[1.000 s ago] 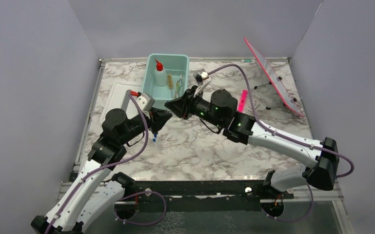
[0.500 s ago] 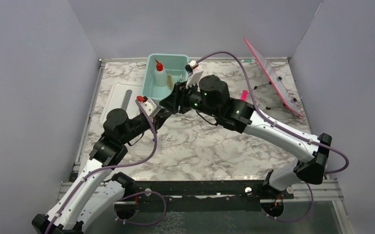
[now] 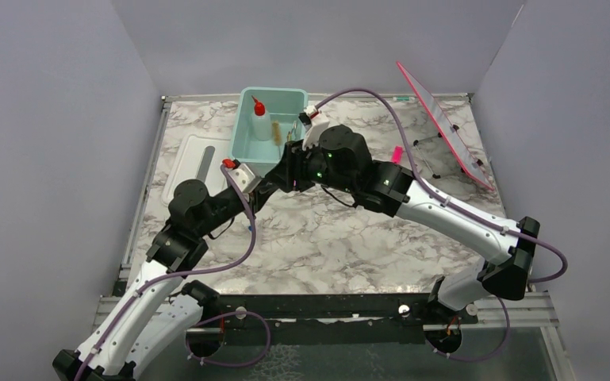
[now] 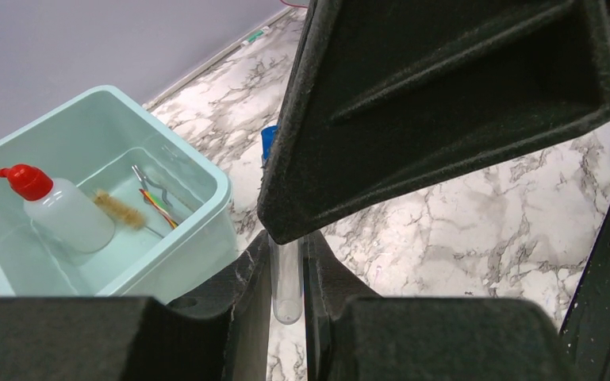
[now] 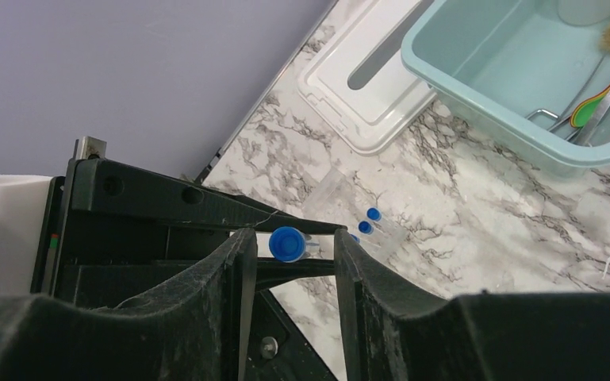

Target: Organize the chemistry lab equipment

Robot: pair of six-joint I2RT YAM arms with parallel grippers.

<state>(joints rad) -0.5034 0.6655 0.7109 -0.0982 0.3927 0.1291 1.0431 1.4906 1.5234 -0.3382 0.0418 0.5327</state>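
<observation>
Just off the near corner of the teal tub point(image 3: 274, 90), the two arms have come together above the bench point(image 3: 349, 246). A second ago the right tool point(image 5: 289, 235) already hung close to its partner, off to the right. Since then it has mostly just turned in place, while the left arm has shifted only slightly. Now the right fingers straddle the blue cap point(image 4: 269, 144) of the vial point(image 4: 287, 290). The left tool point(image 4: 287, 252) has that vial pinched tight by its clear barrel, cap end pointing out toward the other arm. From the right wrist view there's daylight on both sides of the cap, so the right tool stands wide and has taken nothing yet.

To me this looks like a hand-over on the point of happening: the right tool bites on the cap end, then the left lets go. The tub seems the likely destination, since the squeeze bottle point(image 3: 261, 121) and the tongs point(image 4: 152, 184) already lie inside. More blue-capped vials point(image 5: 369, 220) sit on the bench near the white lid point(image 5: 365, 71), so plenty of sorting remains. That slim, smooth tube could slip if the left tool releases too early.
</observation>
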